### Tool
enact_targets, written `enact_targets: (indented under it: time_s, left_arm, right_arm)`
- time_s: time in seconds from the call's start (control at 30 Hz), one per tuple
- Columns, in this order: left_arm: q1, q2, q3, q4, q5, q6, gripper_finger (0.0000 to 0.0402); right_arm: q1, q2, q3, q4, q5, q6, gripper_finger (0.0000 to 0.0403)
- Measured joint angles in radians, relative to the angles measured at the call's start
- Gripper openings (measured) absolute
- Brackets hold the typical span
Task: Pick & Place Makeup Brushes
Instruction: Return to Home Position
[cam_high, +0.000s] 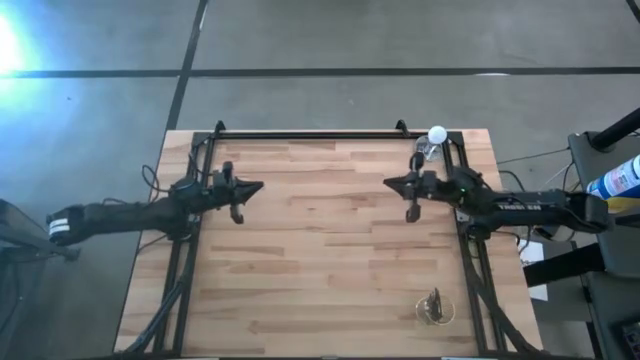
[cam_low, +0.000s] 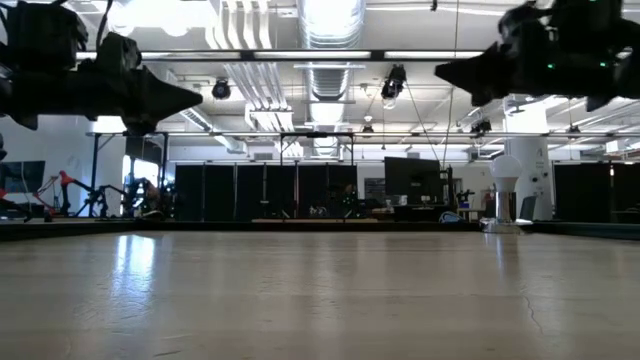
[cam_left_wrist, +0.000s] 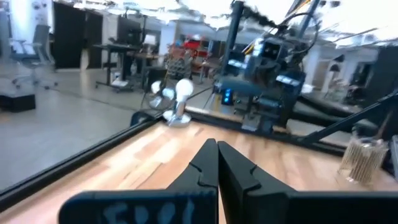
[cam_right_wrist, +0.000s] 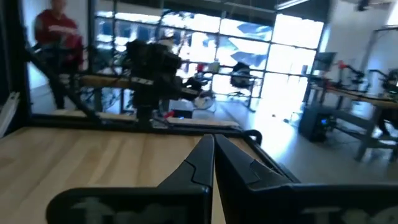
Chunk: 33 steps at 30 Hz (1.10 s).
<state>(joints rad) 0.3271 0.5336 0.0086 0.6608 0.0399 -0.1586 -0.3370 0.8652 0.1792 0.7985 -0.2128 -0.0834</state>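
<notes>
no legible text, labels or numbers

Bright ceiling lights (cam_low: 330, 15) glare off the table (cam_low: 300, 290), and windows (cam_right_wrist: 205, 40), seemingly, wash out the background.

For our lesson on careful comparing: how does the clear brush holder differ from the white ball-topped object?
The brush holder is a clear cup holding a bundle of thin brushes; the ball-topped object carries one round white top. The brush holder stands alone near one table corner; the ball-topped object stands at the next corner, close beside the right arm. Both stand upright on the table's right side.
</notes>
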Motion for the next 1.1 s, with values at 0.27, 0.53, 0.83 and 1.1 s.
enact_targets:
  time_s: [0.27,0.53,0.83,1.1]
  left_arm:
    - [-0.002,-0.125,0.0,-0.267,-0.039,-0.025,0.0]
    - [-0.003,-0.277,-0.001,-0.489,-0.033,-0.035,0.0]
    - [-0.003,-0.509,0.0,-0.655,-0.036,-0.035,0.0]
    - [-0.003,-0.511,-0.001,-0.657,-0.059,-0.026,0.0]
  right_arm:
    - [0.0,-0.256,-0.126,-0.125,0.015,0.026,0.0008]
    - [0.001,-0.492,-0.168,-0.372,0.002,0.066,0.0008]
    - [0.038,-0.768,-0.17,-0.666,0.107,0.101,0.0008]
    - [0.189,-0.859,-0.17,-0.765,0.375,0.085,0.0008]
